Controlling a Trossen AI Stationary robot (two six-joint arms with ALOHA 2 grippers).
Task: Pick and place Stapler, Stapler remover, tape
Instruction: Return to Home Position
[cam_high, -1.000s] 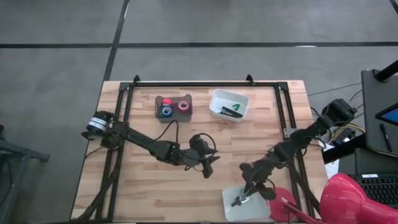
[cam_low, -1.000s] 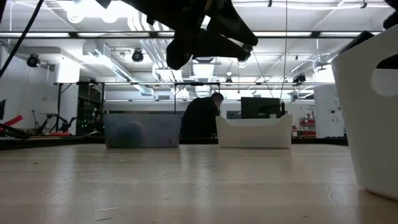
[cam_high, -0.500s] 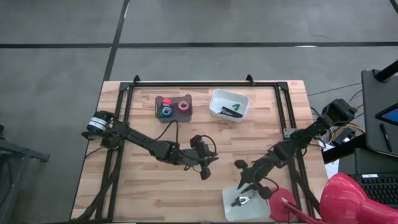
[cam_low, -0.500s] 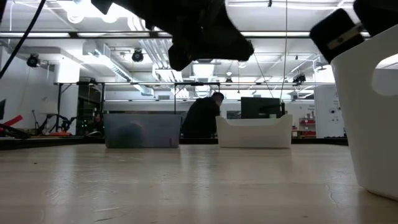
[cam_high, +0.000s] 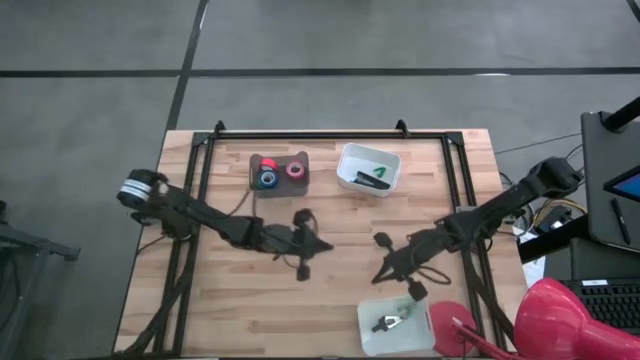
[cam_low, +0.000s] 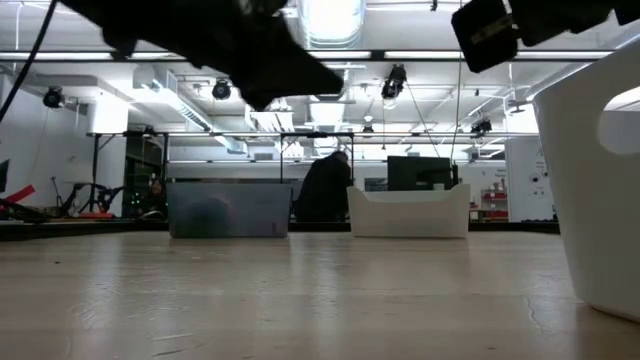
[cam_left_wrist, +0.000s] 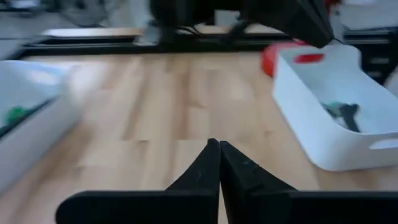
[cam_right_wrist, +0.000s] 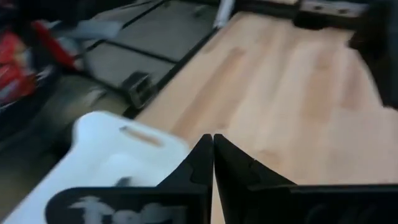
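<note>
My left gripper (cam_high: 305, 262) is shut and empty above the middle of the table; its fingertips meet in the left wrist view (cam_left_wrist: 214, 151). My right gripper (cam_high: 383, 268) is shut and empty, just to the far side of the near white bin (cam_high: 372, 340); its own view (cam_right_wrist: 208, 144) shows the fingertips together. A dark staple remover (cam_high: 385, 322) lies on that bin's floor and also shows in the left wrist view (cam_left_wrist: 343, 113). The stapler (cam_high: 368, 178), black with green, lies in the far white bin (cam_high: 392, 160). Tape rolls, red (cam_high: 268, 163), pink (cam_high: 295, 170) and a green-blue one (cam_high: 267, 180), sit in a dark tray (cam_high: 256, 186).
A black frame (cam_high: 330, 134) runs along the table's far and side edges. A red object (cam_high: 455, 325) lies by the near bin at the table's right edge. Bare wood lies between the grippers and the far containers. A person (cam_low: 322, 190) is in the room behind.
My right gripper has risen from over the near white bin and gone toward the table's far and left side. My left gripper has drawn back toward the table's left edge. The staple remover stays in the near bin.
</note>
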